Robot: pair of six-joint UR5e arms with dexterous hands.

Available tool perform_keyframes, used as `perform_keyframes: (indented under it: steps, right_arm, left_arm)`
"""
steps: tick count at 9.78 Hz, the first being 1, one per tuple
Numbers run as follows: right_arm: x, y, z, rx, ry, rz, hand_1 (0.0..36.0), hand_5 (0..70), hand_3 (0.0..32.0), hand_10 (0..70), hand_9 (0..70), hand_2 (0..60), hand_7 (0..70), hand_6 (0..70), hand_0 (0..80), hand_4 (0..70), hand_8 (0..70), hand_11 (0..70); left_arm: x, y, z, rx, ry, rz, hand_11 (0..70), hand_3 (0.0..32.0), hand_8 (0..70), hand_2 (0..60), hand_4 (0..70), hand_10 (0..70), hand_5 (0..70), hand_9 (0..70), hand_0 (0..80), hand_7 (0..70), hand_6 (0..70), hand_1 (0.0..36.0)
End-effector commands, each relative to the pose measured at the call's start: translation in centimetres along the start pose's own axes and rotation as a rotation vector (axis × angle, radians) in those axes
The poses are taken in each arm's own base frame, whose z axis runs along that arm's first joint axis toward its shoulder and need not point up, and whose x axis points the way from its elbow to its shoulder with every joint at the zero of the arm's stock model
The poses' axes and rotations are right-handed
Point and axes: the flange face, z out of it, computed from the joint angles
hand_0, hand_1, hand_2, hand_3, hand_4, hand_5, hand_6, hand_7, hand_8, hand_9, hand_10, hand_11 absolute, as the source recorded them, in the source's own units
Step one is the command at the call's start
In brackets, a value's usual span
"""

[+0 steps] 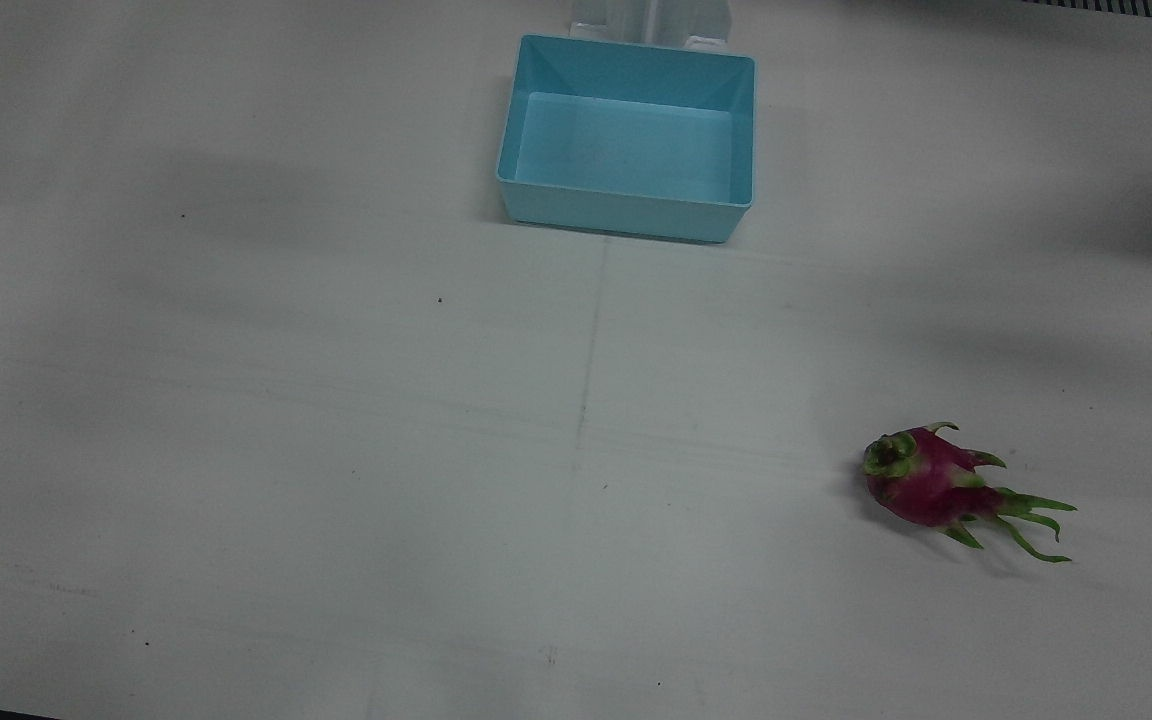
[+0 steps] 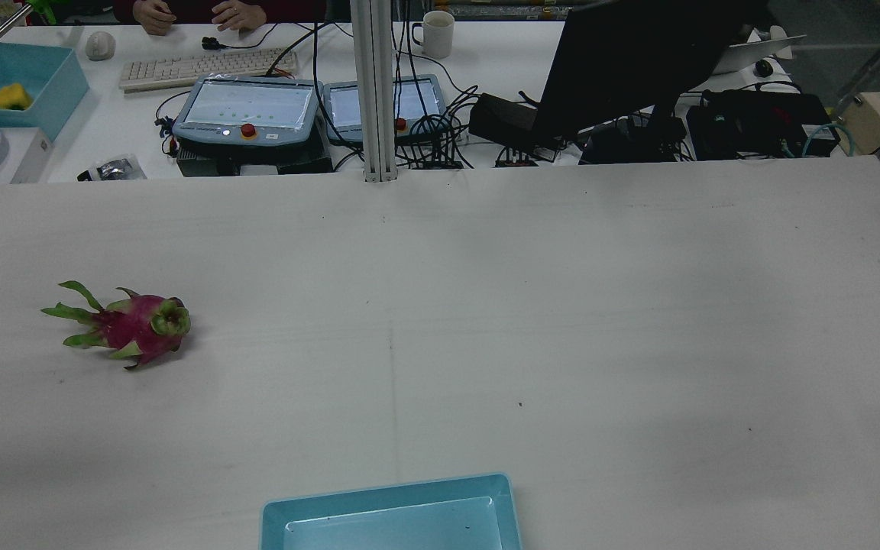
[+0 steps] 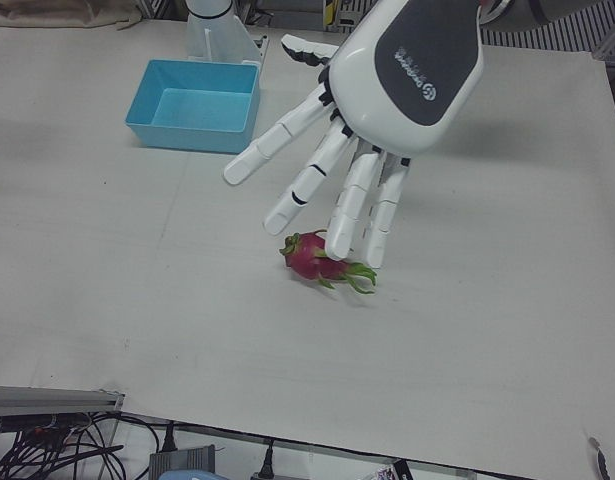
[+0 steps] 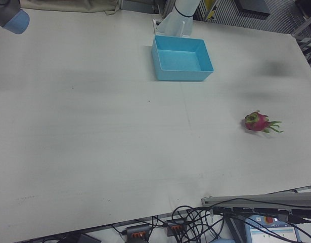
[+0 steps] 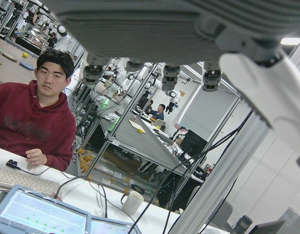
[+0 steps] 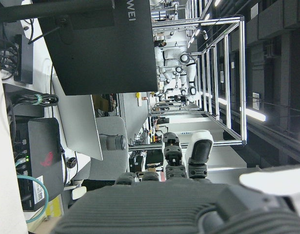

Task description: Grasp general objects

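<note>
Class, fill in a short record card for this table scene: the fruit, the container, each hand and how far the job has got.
fruit: dragon fruit, lying on its side on the table
container: blue bin, empty
left hand: open, fingers spread, high up, not yet over the fruit
right hand: seen only by its own camera; open
progress: fruit not yet grasped

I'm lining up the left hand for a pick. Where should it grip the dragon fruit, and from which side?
Grip the dragon fruit around its round magenta body, coming from above. It lies on its side on the table, nothing beside it, and its thin green tips look too flimsy to hold. The left hand is open above the table.
</note>
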Motion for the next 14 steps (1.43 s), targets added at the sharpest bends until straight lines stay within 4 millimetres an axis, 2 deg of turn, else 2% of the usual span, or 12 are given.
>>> perform_keyframes:
  steps: [1,2,4,5,6,8,9,10,11,12,14]
  right_arm:
    - [0.0,-0.1,0.0,0.001,0.000,0.000,0.0,0.0,0.0,0.0,0.0,0.0,0.0,0.0,0.0,0.0,0.0,0.0]
    - [0.0,-0.1,0.0,0.001,0.000,0.000,0.0,0.0,0.0,0.0,0.0,0.0,0.0,0.0,0.0,0.0,0.0,0.0]
    - [0.0,-0.1,0.0,0.001,0.000,0.000,0.0,0.0,0.0,0.0,0.0,0.0,0.0,0.0,0.0,0.0,0.0,0.0]
    - [0.0,-0.1,0.0,0.001,0.000,0.000,0.0,0.0,0.0,0.0,0.0,0.0,0.0,0.0,0.0,0.0,0.0,0.0]
    - [0.0,-0.1,0.0,0.001,0.000,0.000,0.0,0.0,0.0,0.0,0.0,0.0,0.0,0.0,0.0,0.0,0.0,0.0]
    - [0.0,-0.1,0.0,0.001,0.000,0.000,0.0,0.0,0.0,0.0,0.0,0.0,0.0,0.0,0.0,0.0,0.0,0.0]
    - [0.0,-0.1,0.0,0.001,0.000,0.000,0.0,0.0,0.0,0.0,0.0,0.0,0.0,0.0,0.0,0.0,0.0,0.0]
    - [0.0,0.0,0.0,0.000,0.000,0.000,0.0,0.0,0.0,0.0,0.0,0.0,0.0,0.0,0.0,0.0,0.0,0.0]
    - [0.0,0.0,0.0,0.000,0.000,0.000,0.0,0.0,0.0,0.0,0.0,0.0,0.0,0.0,0.0,0.0,0.0,0.0]
    - [0.0,0.1,0.0,-0.002,0.000,0.000,0.0,0.0,0.0,0.0,0.0,0.0,0.0,0.0,0.0,0.0,0.0,0.0]
    - [0.0,0.2,0.0,-0.003,0.000,0.000,0.0,0.0,0.0,0.0,0.0,0.0,0.0,0.0,0.0,0.0,0.0,0.0]
  left_arm:
    - [-3.9,4.6,0.9,0.028,-0.086,0.100,0.0,22.2,0.0,0.0,0.0,0.0,2.3,1.0,55.3,12.0,0.0,16.2]
    - [-6.8,7.2,1.5,0.010,-0.122,0.088,0.0,32.0,0.0,0.0,0.0,0.0,0.0,0.5,56.8,9.7,0.0,18.5]
    - [-14.0,11.0,0.6,0.033,-0.191,0.081,0.0,32.0,0.0,0.0,0.0,0.0,0.0,0.2,56.7,8.2,0.0,19.6]
    - [-16.2,12.1,-0.3,0.037,-0.198,0.080,0.0,32.0,0.0,0.0,0.0,0.0,0.0,0.4,56.6,9.2,0.0,19.9]
    - [-17.4,13.6,-0.4,0.027,-0.200,0.077,0.0,32.0,0.0,0.0,0.0,0.0,0.0,1.0,56.9,12.3,0.0,20.3]
    - [-19.4,16.7,-0.3,0.052,-0.189,0.076,0.0,32.0,0.0,0.0,0.0,0.0,0.0,0.4,53.7,9.0,0.0,17.9]
    - [-20.8,18.5,-0.4,0.079,-0.183,0.079,0.0,32.0,0.0,0.0,0.0,0.0,0.5,0.2,54.6,8.4,0.0,19.1]
    - [-22.6,20.5,-0.5,0.100,-0.188,0.086,0.0,32.0,0.0,0.0,0.0,0.0,0.4,0.0,55.2,7.1,0.0,20.5]
    - [-25.3,22.0,-0.5,0.123,-0.222,0.112,0.0,32.0,0.0,0.0,0.0,0.0,0.0,0.0,54.1,4.8,0.0,20.5]
    - [-26.0,22.5,-0.7,0.158,-0.214,0.121,0.0,32.0,0.0,0.0,0.0,0.0,0.0,0.0,52.1,4.2,0.0,19.1]
    - [-24.4,20.3,-0.4,0.218,-0.183,0.116,0.0,32.0,0.0,0.0,0.0,0.0,0.0,0.0,50.3,4.5,0.0,17.3]
